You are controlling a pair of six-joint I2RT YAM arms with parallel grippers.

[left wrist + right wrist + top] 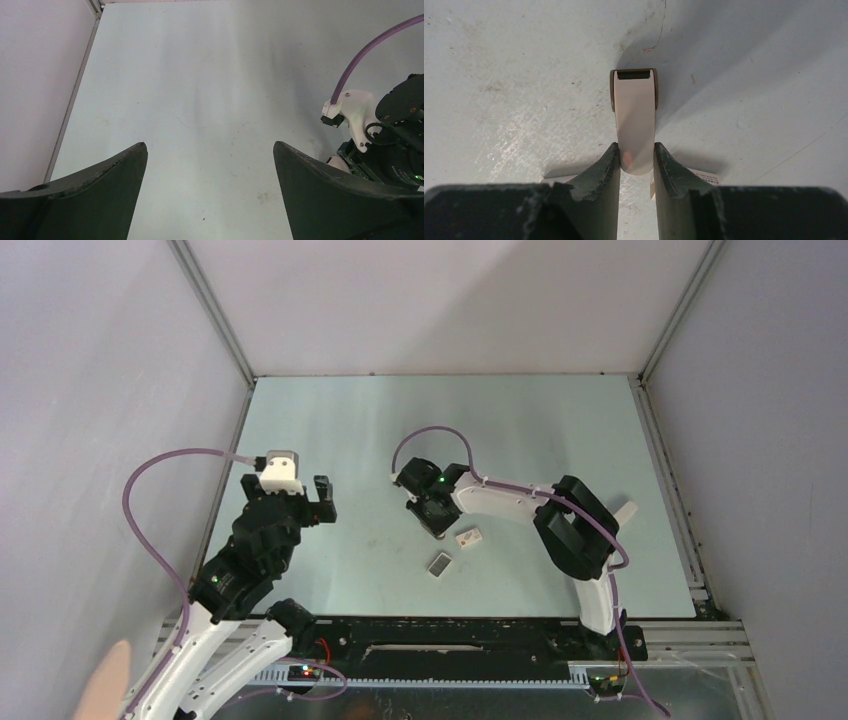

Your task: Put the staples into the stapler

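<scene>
The cream stapler (635, 115) is pinched at its rounded end by the right tool (636, 150), the grey staples (440, 563) lying flat on the tabletop (350, 440) nearby.

The left gripper (210, 145) hangs at the left side, fingers spread wide. The right arm (520, 502) bends leftward toward the middle, and the right gripper (635, 149) is clamped on the stapler (635, 110).

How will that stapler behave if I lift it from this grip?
Likely rigid: the stapler looks like hard, smooth plastic. It may slip or swing, since the right gripper pinches only its rounded end, with most of its length beyond the grip.
</scene>
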